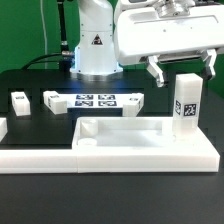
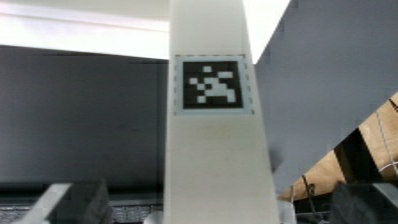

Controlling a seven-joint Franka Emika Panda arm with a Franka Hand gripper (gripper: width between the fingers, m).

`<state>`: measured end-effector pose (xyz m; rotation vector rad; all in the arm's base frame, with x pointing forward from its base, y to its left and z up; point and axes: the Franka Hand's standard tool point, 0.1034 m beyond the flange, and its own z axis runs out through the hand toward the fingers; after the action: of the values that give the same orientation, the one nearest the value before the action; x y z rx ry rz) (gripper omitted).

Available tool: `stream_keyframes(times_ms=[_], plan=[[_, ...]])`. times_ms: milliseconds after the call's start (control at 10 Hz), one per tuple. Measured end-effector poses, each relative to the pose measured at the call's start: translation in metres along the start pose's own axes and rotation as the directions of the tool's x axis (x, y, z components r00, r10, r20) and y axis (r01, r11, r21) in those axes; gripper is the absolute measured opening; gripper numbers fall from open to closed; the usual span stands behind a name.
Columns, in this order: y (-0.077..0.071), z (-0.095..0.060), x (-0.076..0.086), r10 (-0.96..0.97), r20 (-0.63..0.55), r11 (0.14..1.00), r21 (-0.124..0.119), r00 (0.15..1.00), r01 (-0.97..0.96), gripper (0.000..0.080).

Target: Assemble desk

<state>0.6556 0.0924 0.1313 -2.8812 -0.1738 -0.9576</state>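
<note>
The white tabletop slab [image 1: 130, 131] lies flat in the foreground, rims up. One white square leg [image 1: 186, 102] with a black-and-white tag stands upright at the slab's far corner on the exterior view's right. My gripper [image 1: 184, 73] hangs just above the leg's top, with its fingers spread wider than the leg. In the wrist view the leg [image 2: 219, 120] fills the middle. My gripper [image 2: 214, 208] straddles it, and a dark gap shows between the leg and one finger [image 2: 75, 205]. The gripper is open and holds nothing.
Two loose white legs [image 1: 20, 100] [image 1: 52, 100] lie on the black table at the exterior view's left. The marker board [image 1: 97, 101] lies beside them. The low white rail [image 1: 40, 158] runs along the front, against the slab. The robot base [image 1: 95, 45] stands behind.
</note>
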Motion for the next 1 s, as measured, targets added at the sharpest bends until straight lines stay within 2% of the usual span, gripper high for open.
stream_keyframes(times_ms=[600,700,800,900,1000], plan=[[0.001,-0.001,0.000,0.000,0.008,1.000,0.002,1.000,-0.001,0.0648],[0.002,-0.005,0.002,0.000,0.032,1.000,0.011,0.999,0.000,0.0648],[-0.002,-0.010,0.003,0.002,0.090,0.999,0.038,0.996,-0.006,0.0648],[-0.001,-0.012,0.008,-0.008,0.096,0.999,0.045,0.995,0.004,0.0648],[-0.005,-0.009,0.007,-0.023,0.125,0.998,0.062,0.992,0.015,0.0648]])
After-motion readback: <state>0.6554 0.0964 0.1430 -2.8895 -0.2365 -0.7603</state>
